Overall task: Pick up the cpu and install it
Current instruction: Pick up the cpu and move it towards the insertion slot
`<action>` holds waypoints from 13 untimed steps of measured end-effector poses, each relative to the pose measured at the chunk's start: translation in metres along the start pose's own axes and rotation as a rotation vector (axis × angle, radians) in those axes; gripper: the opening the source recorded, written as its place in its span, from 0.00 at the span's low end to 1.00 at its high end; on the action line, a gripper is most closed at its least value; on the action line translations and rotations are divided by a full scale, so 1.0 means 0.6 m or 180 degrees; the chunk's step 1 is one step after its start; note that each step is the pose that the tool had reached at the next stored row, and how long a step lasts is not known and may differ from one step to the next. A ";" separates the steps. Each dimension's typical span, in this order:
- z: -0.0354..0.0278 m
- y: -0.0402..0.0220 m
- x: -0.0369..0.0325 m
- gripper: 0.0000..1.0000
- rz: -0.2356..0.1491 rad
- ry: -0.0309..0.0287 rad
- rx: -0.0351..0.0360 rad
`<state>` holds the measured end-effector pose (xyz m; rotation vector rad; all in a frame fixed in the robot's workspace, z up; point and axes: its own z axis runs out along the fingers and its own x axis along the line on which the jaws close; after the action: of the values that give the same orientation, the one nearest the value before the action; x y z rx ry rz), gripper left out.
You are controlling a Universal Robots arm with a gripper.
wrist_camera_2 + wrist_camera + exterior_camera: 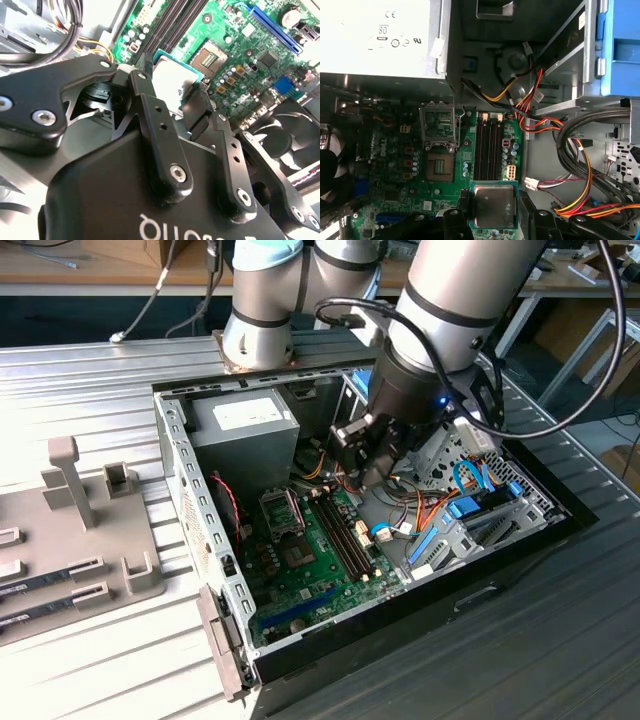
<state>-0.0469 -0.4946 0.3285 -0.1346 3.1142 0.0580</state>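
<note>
First wrist view: claw [493, 204] clenched on cpu [493, 206], one finger on each of two opposite edges, metal top facing the camera.
- Cpu: square, no long axis; held flat and clear of the board, edges roughly parallel to those of the socket [440, 167].
- Socket: open and bare, lower than the claw and off to one side of it, beyond the memory slots [490, 147]; its hinged frame [438, 125] lies on the side towards the power supply [375, 35].
- Judgement: a sideways shift across the slots, then a descent, separates cpu from socket.

Second wrist view: same grip, cpu [172, 80] between the fingers.

Exterior view: claw [362, 455] inside the case [190, 500].

Writing: white printed label on the power supply; print on the claw body; not transcribed.
</note>
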 end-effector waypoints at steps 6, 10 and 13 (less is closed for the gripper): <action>0.011 -0.017 -0.001 0.47 0.0000 0.0000 0.0000; 0.016 -0.024 0.000 0.47 0.0001 0.0000 -0.0001; 0.017 -0.024 0.000 0.47 0.0000 0.0000 0.0000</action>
<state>-0.0452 -0.5086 0.3181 -0.1346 3.1143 0.0580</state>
